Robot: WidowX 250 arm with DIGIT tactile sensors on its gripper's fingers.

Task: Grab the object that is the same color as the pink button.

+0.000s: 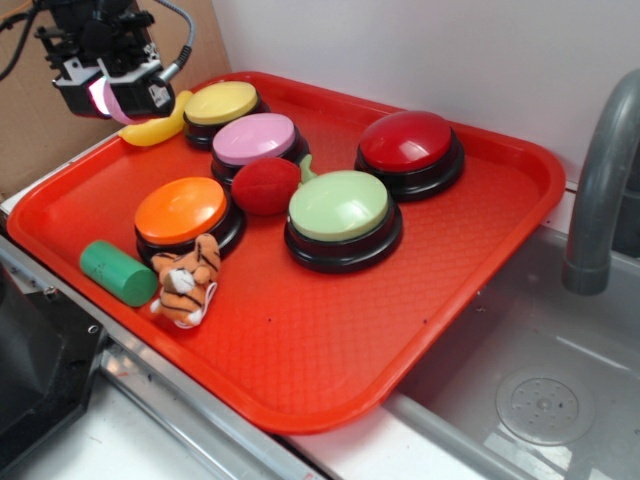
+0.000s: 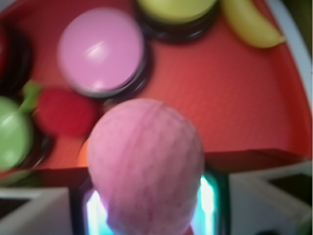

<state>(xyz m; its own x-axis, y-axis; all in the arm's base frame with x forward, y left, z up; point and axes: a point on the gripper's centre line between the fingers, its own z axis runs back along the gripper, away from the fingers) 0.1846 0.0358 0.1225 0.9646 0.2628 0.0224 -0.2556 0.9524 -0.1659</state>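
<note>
My gripper (image 1: 112, 98) hangs above the tray's far left corner, shut on the small pink ball (image 1: 113, 101). Seen from the wrist, the pink ball (image 2: 145, 164) fills the middle between the glowing pads and blocks most of the lower view. The pink button (image 1: 254, 139) stands on its black base on the red tray (image 1: 300, 330), right of and below the gripper. In the wrist view the pink button (image 2: 100, 50) sits at upper left, blurred.
Yellow button (image 1: 221, 103), dark red button (image 1: 411, 142), green button (image 1: 340, 207) and orange button (image 1: 182, 211) stand on the tray. A red toy fruit or vegetable, yellow banana (image 1: 155, 129), green cylinder (image 1: 118, 272) and toy tiger (image 1: 188, 281) lie there too. A sink faucet (image 1: 600, 190) rises at right.
</note>
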